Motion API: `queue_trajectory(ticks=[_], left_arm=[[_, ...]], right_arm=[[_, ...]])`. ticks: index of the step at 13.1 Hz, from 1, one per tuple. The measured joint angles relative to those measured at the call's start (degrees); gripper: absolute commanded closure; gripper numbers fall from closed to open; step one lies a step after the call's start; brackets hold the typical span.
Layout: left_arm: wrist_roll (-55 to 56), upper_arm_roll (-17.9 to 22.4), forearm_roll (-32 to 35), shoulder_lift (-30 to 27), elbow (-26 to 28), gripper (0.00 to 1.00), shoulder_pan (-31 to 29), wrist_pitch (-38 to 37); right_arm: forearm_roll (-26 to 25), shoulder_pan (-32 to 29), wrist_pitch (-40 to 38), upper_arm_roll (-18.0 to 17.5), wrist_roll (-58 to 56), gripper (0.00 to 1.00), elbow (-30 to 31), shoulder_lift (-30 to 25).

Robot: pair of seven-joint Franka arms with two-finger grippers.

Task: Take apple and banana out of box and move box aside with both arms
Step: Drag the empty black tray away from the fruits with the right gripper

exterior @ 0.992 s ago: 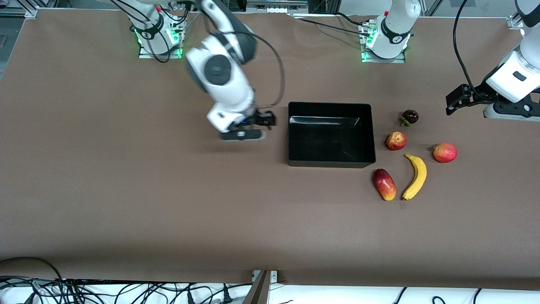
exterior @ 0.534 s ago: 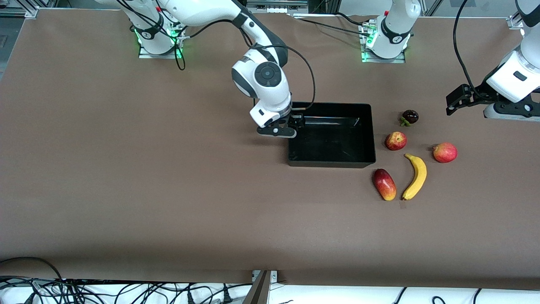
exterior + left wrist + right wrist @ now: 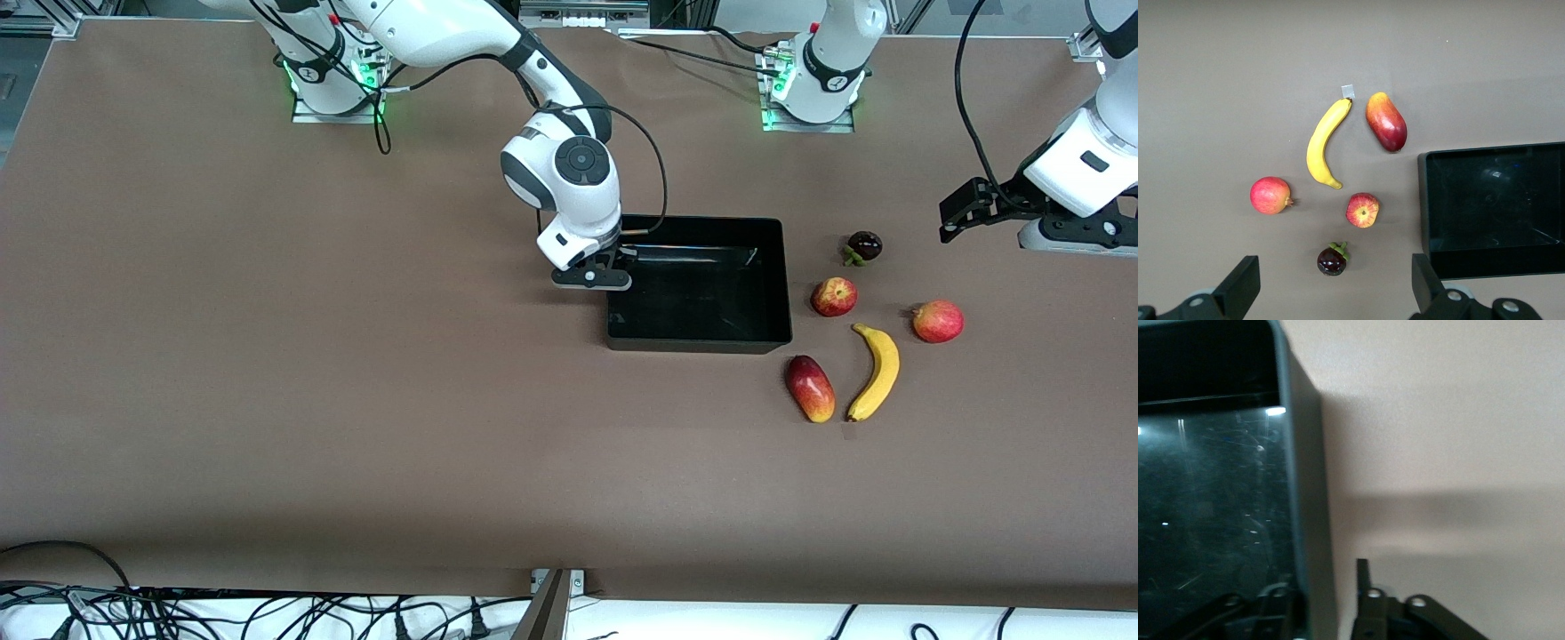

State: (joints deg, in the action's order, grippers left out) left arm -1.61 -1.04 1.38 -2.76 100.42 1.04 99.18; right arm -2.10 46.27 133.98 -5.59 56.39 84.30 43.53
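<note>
The black box (image 3: 699, 345) sits mid-table. My right gripper (image 3: 613, 267) is closing at the box's wall toward the right arm's end. In the right wrist view the wall (image 3: 1305, 487) runs between the fingers of the right gripper (image 3: 1328, 600), one inside and one (image 3: 1363, 577) outside with a gap. The banana (image 3: 876, 372) and the apple (image 3: 834, 296) lie on the table toward the left arm's end of the box. My left gripper (image 3: 956, 213) is open and empty in the air. The left wrist view shows the left gripper (image 3: 1335, 273), the banana (image 3: 1321, 143), the apple (image 3: 1362, 210) and the box (image 3: 1425, 200).
A red-and-yellow mango (image 3: 810, 388) lies beside the banana. A plain red round fruit (image 3: 937, 321) lies toward the left arm's end. A dark purple fruit with green leaves (image 3: 864, 245) lies farther from the front camera than the apple.
My right arm has swung toward the box, and its gripper has come down onto the box's wall. The left arm and the fruits have not moved.
</note>
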Motion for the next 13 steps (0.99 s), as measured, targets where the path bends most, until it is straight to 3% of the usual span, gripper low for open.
queue_trajectory(ticks=[6, 11, 13], left_arm=[[-0.1, -0.1, 0.0, 1.1, -1.8, 0.00, 0.0, -2.0], [-0.1, -0.1, 0.0, 1.1, -2.2, 0.00, 0.1, -2.4], [-0.1, -0.1, 0.0, 1.2, -2.2, 0.00, 0.1, -2.4]], right_arm=[[0.0, -5.0, -3.6, 0.9, -3.4, 1.00, -1.5, -1.9], [3.7, -18.3, -19.1, 1.6, -28.4, 1.00, -1.6, -10.8], [3.9, -23.0, -21.4, 3.3, -37.3, 1.00, 1.4, -14.0]])
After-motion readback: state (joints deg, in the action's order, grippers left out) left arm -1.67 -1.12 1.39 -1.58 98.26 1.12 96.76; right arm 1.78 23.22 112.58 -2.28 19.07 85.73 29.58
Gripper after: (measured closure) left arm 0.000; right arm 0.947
